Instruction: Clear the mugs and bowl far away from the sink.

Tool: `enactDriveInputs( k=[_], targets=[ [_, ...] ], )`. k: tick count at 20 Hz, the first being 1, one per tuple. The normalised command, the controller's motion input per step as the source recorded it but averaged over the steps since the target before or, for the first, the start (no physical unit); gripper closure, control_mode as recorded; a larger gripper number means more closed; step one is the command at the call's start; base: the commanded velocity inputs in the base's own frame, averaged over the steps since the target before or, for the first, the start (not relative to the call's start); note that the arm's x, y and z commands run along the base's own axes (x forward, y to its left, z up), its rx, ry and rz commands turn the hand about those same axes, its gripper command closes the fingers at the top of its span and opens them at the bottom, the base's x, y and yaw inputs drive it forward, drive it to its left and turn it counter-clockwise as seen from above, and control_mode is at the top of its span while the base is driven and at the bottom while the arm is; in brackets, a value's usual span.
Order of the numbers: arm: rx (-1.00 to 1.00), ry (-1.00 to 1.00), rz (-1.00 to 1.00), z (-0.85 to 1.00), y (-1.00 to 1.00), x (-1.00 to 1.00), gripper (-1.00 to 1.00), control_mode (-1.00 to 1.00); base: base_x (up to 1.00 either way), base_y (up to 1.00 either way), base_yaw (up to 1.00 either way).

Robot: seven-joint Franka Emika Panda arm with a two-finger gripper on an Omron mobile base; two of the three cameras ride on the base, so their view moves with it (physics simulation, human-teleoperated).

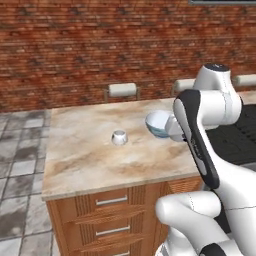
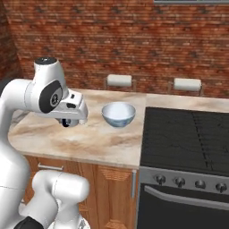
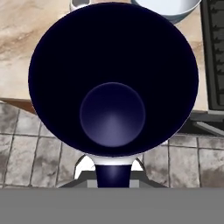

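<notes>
Surface [image 1: 90, 160] edge and floor tiles lie beneath my tool [image 3: 113, 173], which grips the navy mug [image 3: 113, 78] by its handle. White mug [image 1: 119, 136] and bowl [image 2: 118, 114] stand apart behind, beside the stovetop [image 2: 188, 134].

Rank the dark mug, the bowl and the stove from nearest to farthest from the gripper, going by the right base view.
1. Dark mug: held in the gripper itself, at the left of the view.
2. Bowl: on the counter, mid-view, just past the gripper.
3. Stove: beyond the bowl, at the far right of the view.
</notes>
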Motion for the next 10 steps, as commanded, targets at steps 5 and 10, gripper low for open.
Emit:
enactDriveInputs(
  k=[5,10],
  targets=[
    [0.0,0.0,0.0,0.0,0.0,0.0,1.0,1.0,0.03,0.0,-0.29],
    [0.0,0.0,0.0,0.0,0.0,0.0,1.0,1.0,0.23,0.14,-0.21]
  ],
)
